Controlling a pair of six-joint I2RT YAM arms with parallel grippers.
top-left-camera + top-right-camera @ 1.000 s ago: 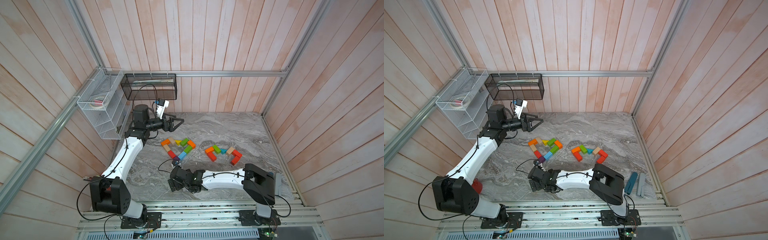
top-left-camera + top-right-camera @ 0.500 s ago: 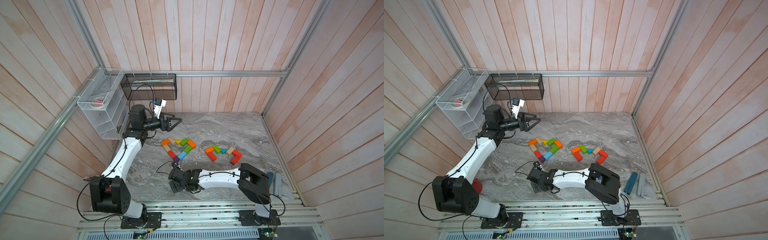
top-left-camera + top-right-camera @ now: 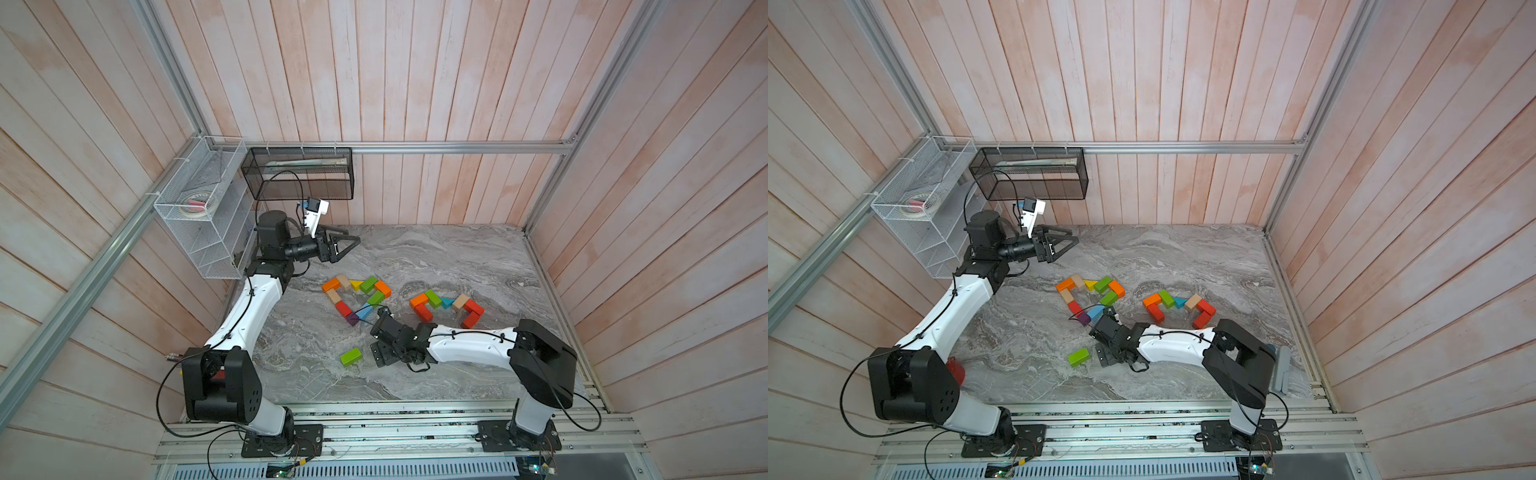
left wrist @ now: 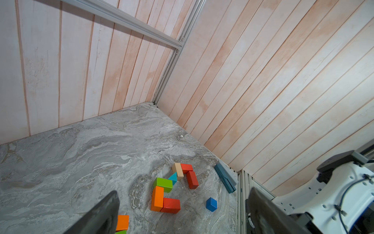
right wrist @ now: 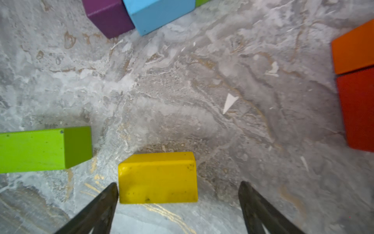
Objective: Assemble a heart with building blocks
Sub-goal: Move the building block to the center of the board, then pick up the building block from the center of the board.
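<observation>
Looks like the pick-up step to me. The right gripper [image 5: 178, 184] is down low over the tabletop [image 5: 182, 91] with its fingers [image 5: 103, 204] spread open around a yellow brick [image 5: 157, 177]. One finger is right up against its side and the other is well clear, so nothing's gripped yet. A loose green brick [image 3: 350, 356] lies just beside it. The left gripper [image 3: 345, 246] hangs near the back of the tabletop, fingers wide open and empty. Of the building blocks already laid, one cluster [image 3: 368, 284] reads as a small closed heart, and the second cluster [image 3: 433, 298] is open on its near side. My guess for the next move: centre on the yellow brick, squeeze, lift, and carry it to that gap without bumping the purple cube [image 5: 109, 18] or the blue brick [image 5: 159, 14].
</observation>
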